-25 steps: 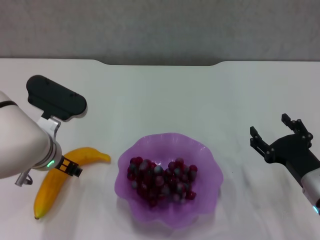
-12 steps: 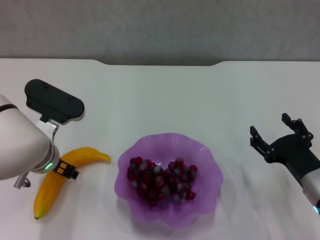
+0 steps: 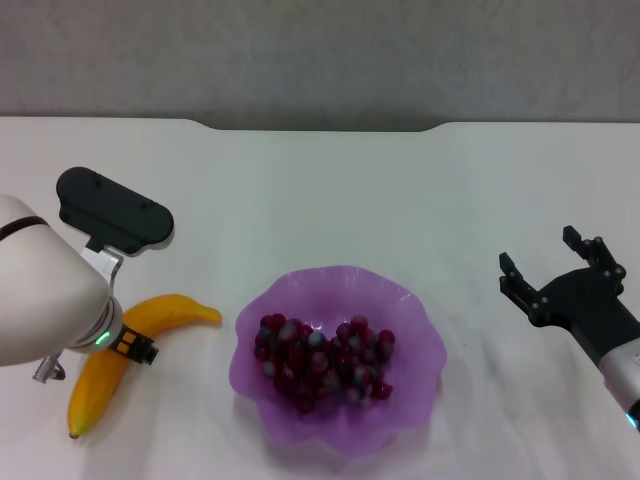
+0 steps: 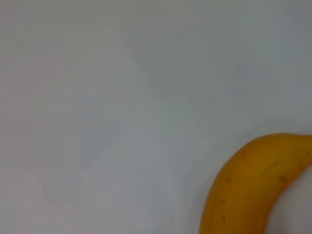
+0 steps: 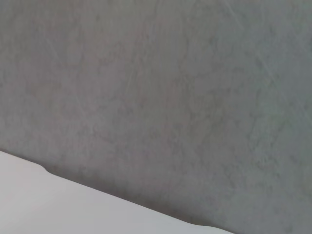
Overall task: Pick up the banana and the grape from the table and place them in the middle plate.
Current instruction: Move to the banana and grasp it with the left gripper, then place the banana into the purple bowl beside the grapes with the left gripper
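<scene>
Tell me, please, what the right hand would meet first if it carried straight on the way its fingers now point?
Probably nothing on the table: the right hand, open, points up and away past the middle plate, toward the far edge of the table. Its wrist view shows mainly grey wall ahead, though depth is unclear.

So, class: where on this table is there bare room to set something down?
Bare table spans the far side behind the plate, and between the plate and the right gripper. It is crowded on the left, where the left arm covers the banana.
</scene>
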`<state>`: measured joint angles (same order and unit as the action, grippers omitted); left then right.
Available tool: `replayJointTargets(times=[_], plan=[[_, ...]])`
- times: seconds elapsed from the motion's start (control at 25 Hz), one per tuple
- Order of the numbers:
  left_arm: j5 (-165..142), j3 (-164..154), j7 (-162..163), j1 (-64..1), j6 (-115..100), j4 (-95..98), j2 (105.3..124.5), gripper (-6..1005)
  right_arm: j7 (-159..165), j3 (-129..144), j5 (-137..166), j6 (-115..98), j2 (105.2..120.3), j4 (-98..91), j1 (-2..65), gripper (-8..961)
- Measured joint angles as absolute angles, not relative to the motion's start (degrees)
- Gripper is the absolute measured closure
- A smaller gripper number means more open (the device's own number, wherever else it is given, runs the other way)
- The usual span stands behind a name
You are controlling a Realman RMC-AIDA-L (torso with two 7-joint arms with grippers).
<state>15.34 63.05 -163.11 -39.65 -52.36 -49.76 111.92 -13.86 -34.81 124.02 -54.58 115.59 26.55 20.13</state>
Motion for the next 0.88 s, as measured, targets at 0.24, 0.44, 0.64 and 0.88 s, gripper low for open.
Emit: replayJointTargets(times=[0.24, 0.44, 0.64, 0.88], plan=[[15.29, 63.34, -163.0, -39.66, -51.87, -49.65, 111.96, 286, -14.06, -34.8, 124.01, -54.64, 115.58, 26.54, 20.11, 91], [15.27, 63.6, -162.97, -39.64, -51.57, -49.64, 112.05, 424, -14.07, -34.71, 124.01, -54.67, 115.57, 26.54, 20.14, 91], [12.43, 66.66, -162.95, -38.76, -51.52, -50.0, 112.67, 496, -14.07, -34.72, 124.01, -54.67, 115.57, 26.54, 20.09, 91], [4.62, 73.02, -162.95, -31.9, -52.82, -62.07, 113.48, 489, -14.07, -34.72, 124.03, -54.68, 115.57, 26.35, 19.9, 91]])
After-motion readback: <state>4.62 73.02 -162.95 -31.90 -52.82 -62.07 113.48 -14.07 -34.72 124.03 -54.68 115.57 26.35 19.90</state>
